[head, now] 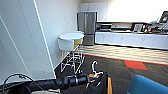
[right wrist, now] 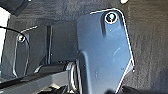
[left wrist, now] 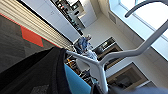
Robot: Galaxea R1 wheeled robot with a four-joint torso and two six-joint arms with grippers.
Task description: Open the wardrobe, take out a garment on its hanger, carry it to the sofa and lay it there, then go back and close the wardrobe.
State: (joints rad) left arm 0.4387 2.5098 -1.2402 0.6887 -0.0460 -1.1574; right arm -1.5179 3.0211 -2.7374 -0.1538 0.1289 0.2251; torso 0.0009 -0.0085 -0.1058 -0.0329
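Observation:
My left arm reaches in from the left, and its gripper (head: 94,76) is shut on the white hanger (head: 94,68) just below the curved hook. The black garment (head: 99,85) hangs from the hanger under the gripper. In the left wrist view, the hanger (left wrist: 100,65) crosses close to the camera and the garment (left wrist: 37,73) drapes beside it. The turquoise-blue sofa (head: 150,86) sits low at the right, a short way beyond the garment, and a strip of the sofa (left wrist: 75,83) shows behind the cloth. A tall white panel (head: 20,37) rises close on my left; I cannot tell whether it is the wardrobe.
A white round table with chairs (head: 70,40) on wire legs stands against the left wall ahead. A steel fridge (head: 87,27) and a long white counter (head: 130,38) line the far wall. Dark carpet with a red patch (head: 135,64) lies between me and them.

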